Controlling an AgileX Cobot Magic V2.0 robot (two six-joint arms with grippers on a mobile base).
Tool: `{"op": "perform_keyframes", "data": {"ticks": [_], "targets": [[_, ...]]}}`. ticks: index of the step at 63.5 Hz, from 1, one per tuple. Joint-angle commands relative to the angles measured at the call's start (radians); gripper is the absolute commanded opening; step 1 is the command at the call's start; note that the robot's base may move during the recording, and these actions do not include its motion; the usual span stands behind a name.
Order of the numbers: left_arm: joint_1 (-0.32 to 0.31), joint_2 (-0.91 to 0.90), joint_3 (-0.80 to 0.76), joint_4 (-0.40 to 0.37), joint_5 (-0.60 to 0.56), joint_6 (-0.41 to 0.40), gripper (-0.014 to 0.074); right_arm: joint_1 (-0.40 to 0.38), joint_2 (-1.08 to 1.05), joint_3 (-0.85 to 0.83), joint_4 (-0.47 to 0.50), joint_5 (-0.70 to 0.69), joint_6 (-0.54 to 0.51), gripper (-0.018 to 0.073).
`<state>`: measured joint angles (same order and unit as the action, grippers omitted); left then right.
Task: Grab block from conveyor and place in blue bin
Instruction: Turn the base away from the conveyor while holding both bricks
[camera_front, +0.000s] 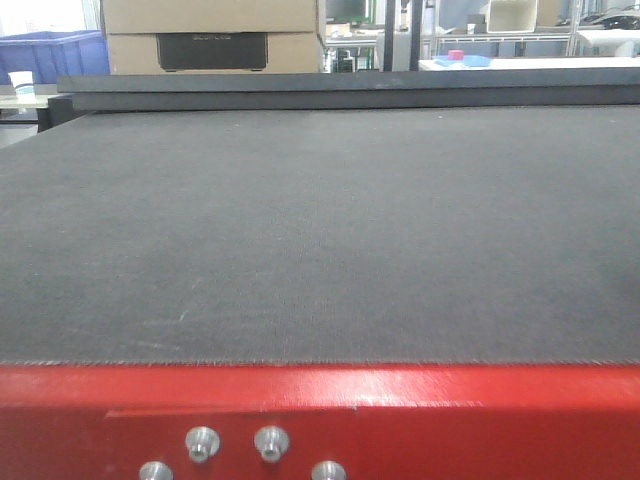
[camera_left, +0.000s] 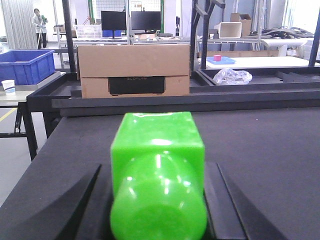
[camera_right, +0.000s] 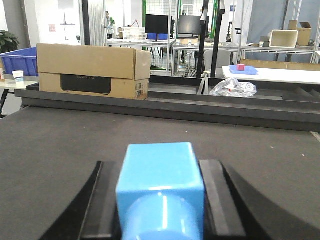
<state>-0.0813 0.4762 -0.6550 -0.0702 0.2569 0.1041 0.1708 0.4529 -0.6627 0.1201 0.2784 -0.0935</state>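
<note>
Holding: left tool (camera_left: 157, 167) closed on green block (camera_left: 157, 140), fingers (camera_left: 87, 200) against both its sides.
Right tool (camera_right: 160, 162): closed the same way on blue block (camera_right: 160, 172).
Blocks: each above the near part of the conveyor (camera_front: 320, 250).
Rail (camera_front: 350, 92): along the far edge.
Bin (camera_left: 25, 65): far left, on a worktop (camera_left: 20, 95) near a cup (camera_left: 8, 86).
Box (camera_left: 134, 62): behind the rail.

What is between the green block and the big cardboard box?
In the left wrist view, bare dark conveyor belt runs from the green block to the raised edge rail; the cardboard box sits behind that rail.
</note>
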Motion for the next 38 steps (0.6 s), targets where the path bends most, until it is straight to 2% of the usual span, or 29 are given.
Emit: {"op": "perform_keyframes", "data": {"ticks": [1, 38], "targets": [[-0.006, -0.005, 0.002, -0.006, -0.021, -0.001, -0.0111, 0.002, -0.006, 0.001, -0.005, -0.009, -0.005, -0.0167], [-0.006, -0.005, 0.002, -0.006, -0.021, -0.001, -0.0111, 0.002, -0.006, 0.001, -0.005, -0.009, -0.005, -0.0167]]}}
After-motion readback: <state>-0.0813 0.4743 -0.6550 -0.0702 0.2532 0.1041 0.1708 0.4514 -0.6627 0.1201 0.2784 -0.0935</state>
